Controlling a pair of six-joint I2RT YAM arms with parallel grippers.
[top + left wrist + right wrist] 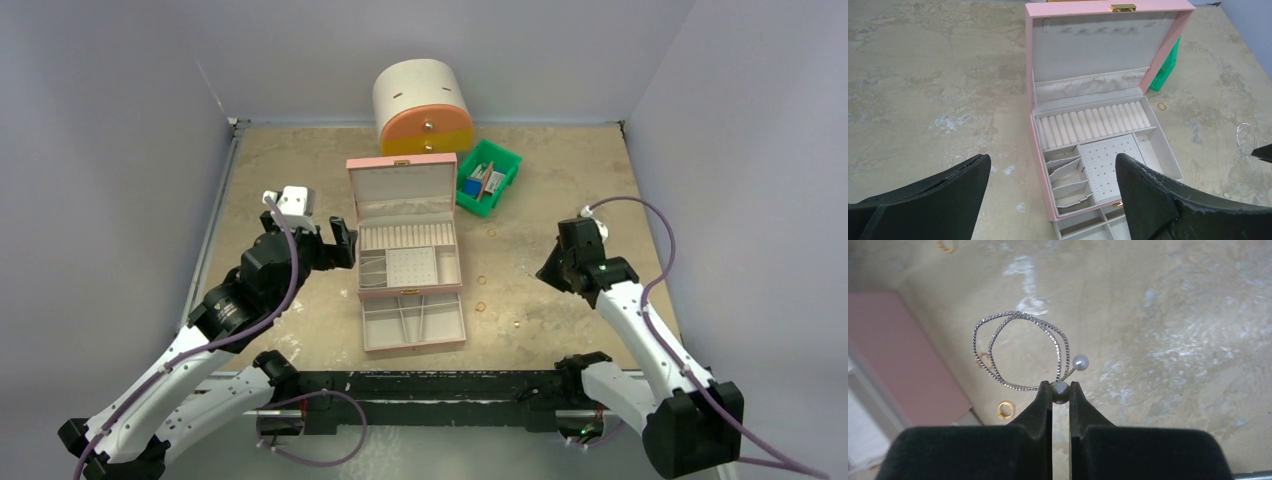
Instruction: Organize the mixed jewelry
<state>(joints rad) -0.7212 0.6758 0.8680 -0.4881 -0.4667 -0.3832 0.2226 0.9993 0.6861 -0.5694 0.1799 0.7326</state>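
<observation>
My right gripper (1061,390) is shut on a small bead of the thin silvery wire hoop (1017,313) and holds it above the table, right of the open pink jewelry box (400,163). The hoop also shows at the right edge of the left wrist view (1245,135). Small gold rings lie on the table right of the box (481,307), (482,281), (491,234); one (1006,409) lies just below the held hoop. My left gripper (1052,160) is open and empty beside the box's left edge, about level with its ring rolls.
The box's lid stands upright and its bottom drawer (413,322) is pulled out toward me. A green bin (510,165) with coloured items and a white, orange and yellow round cabinet (423,105) stand behind. Grey walls surround the table.
</observation>
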